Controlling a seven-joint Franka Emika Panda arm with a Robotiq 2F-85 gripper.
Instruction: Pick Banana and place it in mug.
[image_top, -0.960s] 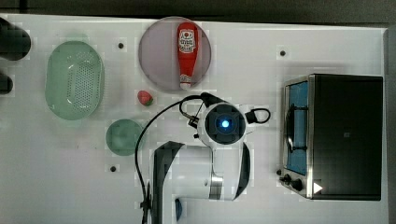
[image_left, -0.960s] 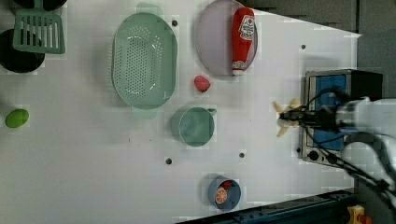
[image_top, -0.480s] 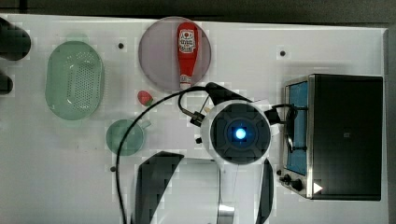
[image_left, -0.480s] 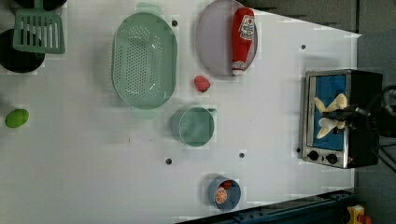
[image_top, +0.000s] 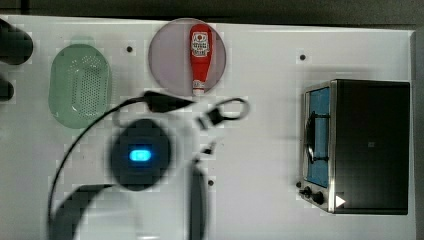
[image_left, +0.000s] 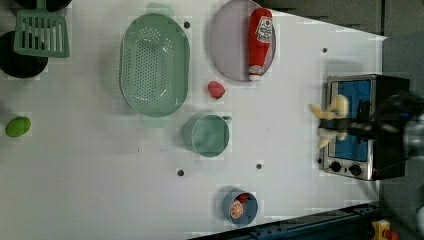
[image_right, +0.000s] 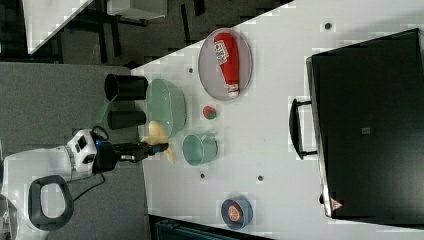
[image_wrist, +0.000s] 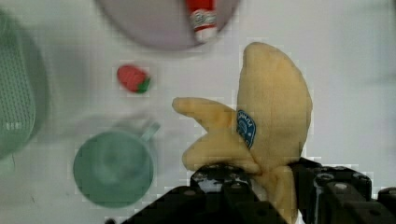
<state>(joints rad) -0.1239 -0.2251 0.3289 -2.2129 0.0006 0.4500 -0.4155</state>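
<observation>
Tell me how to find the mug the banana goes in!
Find the big pale green oval colander in the left view. Just off its lower right sits the mug, beside a small red strawberry. It is round, teal-green and solid-walled with a short handle, much smaller than the colander.

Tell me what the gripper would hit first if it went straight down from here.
Probably bare table. The gripper holds the banana beside the mug, not over it, though depth is unclear.

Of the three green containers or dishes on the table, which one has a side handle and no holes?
The mug, the small round teal-green cup beside the strawberry. The oval colander is far bigger and perforated; the spatula is slotted and flat.
</observation>
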